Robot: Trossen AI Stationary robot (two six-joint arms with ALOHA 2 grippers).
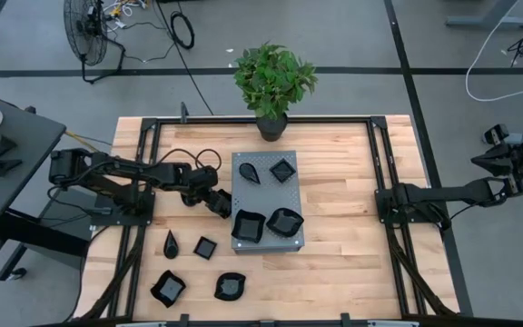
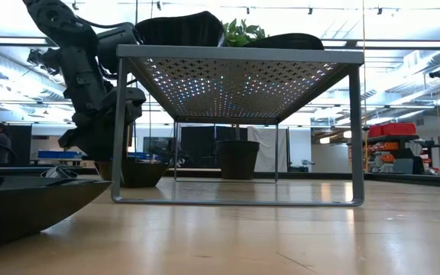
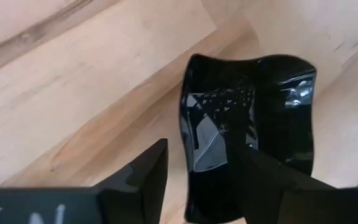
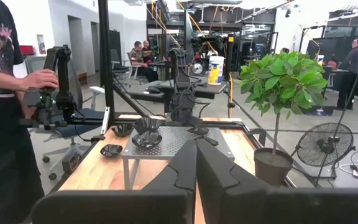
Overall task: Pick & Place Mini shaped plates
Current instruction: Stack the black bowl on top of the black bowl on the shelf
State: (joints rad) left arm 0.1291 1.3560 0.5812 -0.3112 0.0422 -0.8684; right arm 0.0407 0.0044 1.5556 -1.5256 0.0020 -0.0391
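Nearest the table's front edge, four mini shaped plates lay on the bare wood, not yet moved: a wavy one, a rounded one, a small square one and a teardrop standing narrow. By that count the job looked roughly half done — four down here, four up on the stand.

Just behind them the left gripper sat at the left edge of the grey perforated stand. In its wrist view, a glossy black plate lay between its fingers, one finger across the dish and the other clear of it; the jaws stood apart, and whether they gripped the plate could not be told.

On the stand's top rested a wavy square plate and a rounded one at the front, then a teardrop and a small square at the back.

The right gripper waited clenched and empty, off the table's right side — well apart from the work.
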